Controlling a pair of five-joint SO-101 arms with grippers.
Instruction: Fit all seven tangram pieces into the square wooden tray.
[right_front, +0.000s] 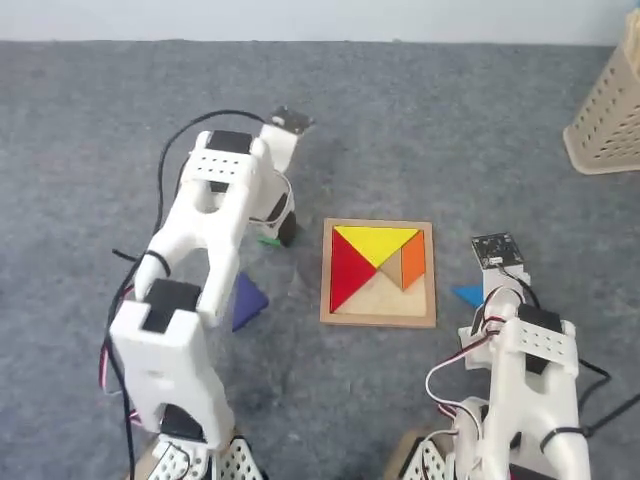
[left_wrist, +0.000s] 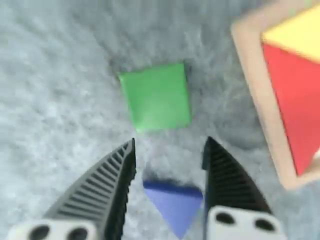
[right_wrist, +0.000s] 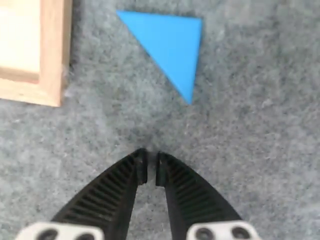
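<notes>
Covering the table: grey carpet (right_front: 450, 120), under both grippers.
Left arm (right_front: 200, 250): white, stretched over the carpet, wrist lowered beside the tray.
Right arm (right_front: 525, 390): white, wrist lowered at the tray's other side.
Square wooden tray (right_front: 378, 319): flat between the two grippers; yellow triangle (right_front: 378, 243), red triangle (right_front: 347, 270) and orange piece (right_front: 414, 266) lie inside, the remainder bare wood.
Left gripper (left_wrist: 170, 142): fingers spread apart, gripping nothing.
Right gripper (right_wrist: 150, 155): fingers drawn almost together, empty.
Dark blue triangle (left_wrist: 175, 202): on the carpet beneath the left gripper, behind its tips.
Light blue triangle (right_wrist: 167, 42): ahead of the right gripper's tips, apart from them, near the tray's corner.
Green square (left_wrist: 157, 96): just ahead of the left gripper's tips, untouched.
</notes>
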